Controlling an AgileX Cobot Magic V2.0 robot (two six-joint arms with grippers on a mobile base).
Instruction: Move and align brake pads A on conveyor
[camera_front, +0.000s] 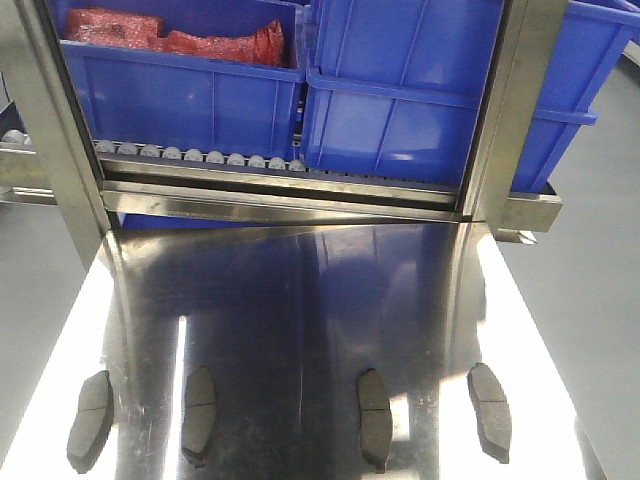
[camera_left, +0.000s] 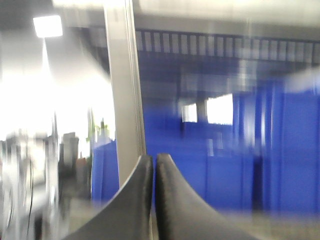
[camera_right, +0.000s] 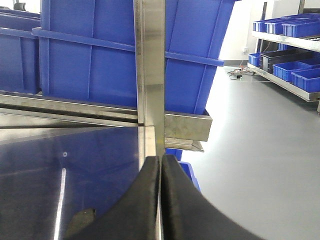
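Observation:
Several brake pads A lie in a row on the shiny steel tabletop (camera_front: 300, 300) near its front edge: one at far left (camera_front: 90, 420), one left of centre (camera_front: 199, 413), one right of centre (camera_front: 374, 417), one at right (camera_front: 490, 410). All are dark grey and lie lengthwise. The conveyor is out of view. Neither arm shows in the front view. My left gripper (camera_left: 154, 157) is shut on nothing, in a blurred view facing blue bins. My right gripper (camera_right: 161, 159) is shut and empty above the table's right edge, with a pad tip (camera_right: 80, 220) to its lower left.
Behind the tabletop a steel rack holds blue bins (camera_front: 400, 100), the left one (camera_front: 180, 90) with red bagged parts (camera_front: 180, 35). Small grey rollers (camera_front: 200, 155) run under them. Steel posts (camera_front: 50, 120) (camera_front: 510, 110) flank the rack. Grey floor and shelving (camera_right: 290, 55) lie to the right.

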